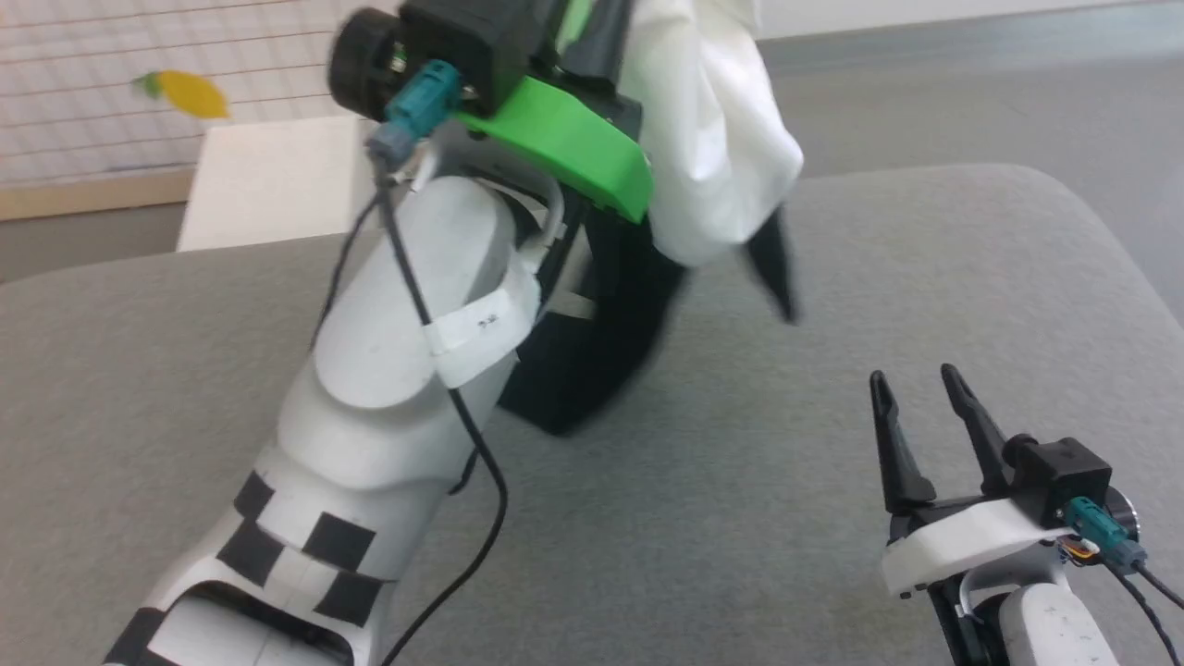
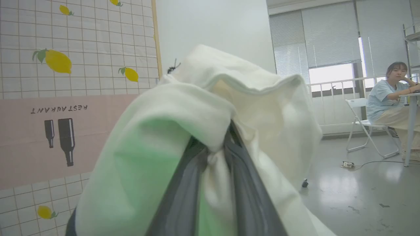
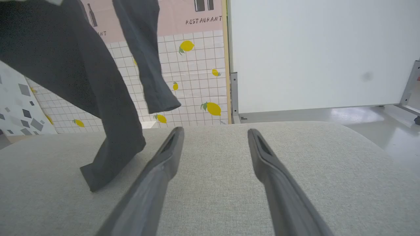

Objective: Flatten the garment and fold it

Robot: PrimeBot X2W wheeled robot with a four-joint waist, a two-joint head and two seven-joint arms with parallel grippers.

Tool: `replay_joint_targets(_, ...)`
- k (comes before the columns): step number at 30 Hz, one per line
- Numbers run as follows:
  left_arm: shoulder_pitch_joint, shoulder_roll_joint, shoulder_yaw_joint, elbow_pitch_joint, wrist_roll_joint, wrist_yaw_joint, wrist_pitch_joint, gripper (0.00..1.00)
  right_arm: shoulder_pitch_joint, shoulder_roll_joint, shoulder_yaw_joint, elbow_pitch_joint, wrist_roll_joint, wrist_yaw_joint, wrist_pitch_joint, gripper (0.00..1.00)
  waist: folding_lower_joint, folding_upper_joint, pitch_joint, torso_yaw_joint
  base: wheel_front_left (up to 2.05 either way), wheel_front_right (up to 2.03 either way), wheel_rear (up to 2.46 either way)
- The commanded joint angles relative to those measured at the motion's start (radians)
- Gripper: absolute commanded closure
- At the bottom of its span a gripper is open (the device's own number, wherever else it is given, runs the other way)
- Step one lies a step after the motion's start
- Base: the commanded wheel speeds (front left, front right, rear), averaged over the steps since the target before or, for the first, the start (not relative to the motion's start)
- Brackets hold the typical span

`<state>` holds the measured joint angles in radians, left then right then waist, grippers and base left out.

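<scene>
left gripper (image 2: 211, 157): I clamp the soft white black-sleeved shirt (image 1: 712, 120), bunched aloft
right gripper (image 1: 914, 375): mine, spread, empty
left to do: flatten, fold

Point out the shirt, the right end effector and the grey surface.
shirt (image 1: 712, 120): head view, bunched white body.
right end effector (image 1: 914, 375): head view, midway between open fingertips.
grey surface (image 1: 925, 259): head view, bare patch.

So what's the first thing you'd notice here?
The white-and-black shirt hanging bunched in the air from the left fingers, near the top middle of the head view. One black sleeve dangles down to the gray cushion, while the right fingers stand open and empty at the lower right.
</scene>
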<state>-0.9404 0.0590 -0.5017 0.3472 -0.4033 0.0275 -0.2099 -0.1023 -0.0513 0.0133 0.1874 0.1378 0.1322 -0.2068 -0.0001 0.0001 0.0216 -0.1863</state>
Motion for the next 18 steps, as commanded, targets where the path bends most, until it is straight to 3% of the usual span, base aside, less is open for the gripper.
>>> replay_joint_targets(1,-0.009,-0.002,-0.016,0.024,-0.019,-0.003,-0.001,1.00,0.000,0.001,0.008,-0.003,0.003,-0.002,0.003,0.00,0.0001,-0.0001,0.017,-0.073,0.00,0.00,0.00)
replay_joint_targets(8,0.106,-0.008,-0.149,0.259,-0.092,-0.006,0.160,1.00,0.006,0.001,0.009,0.001,0.008,-0.002,0.003,0.00,0.0001,-0.0001,0.041,-0.123,0.00,0.00,0.00)
replay_joint_targets(17,0.259,-0.009,-0.271,0.491,-0.198,-0.042,0.475,1.00,0.015,0.001,0.016,0.011,0.015,-0.002,0.005,0.00,0.0001,-0.0001,0.051,-0.105,0.00,0.00,0.00)
replay_joint_targets(18,0.268,-0.009,-0.277,0.499,-0.210,-0.043,0.498,0.95,0.014,0.001,0.018,0.012,0.015,-0.002,0.006,0.00,0.0001,-0.0001,0.049,-0.101,0.00,0.00,0.00)
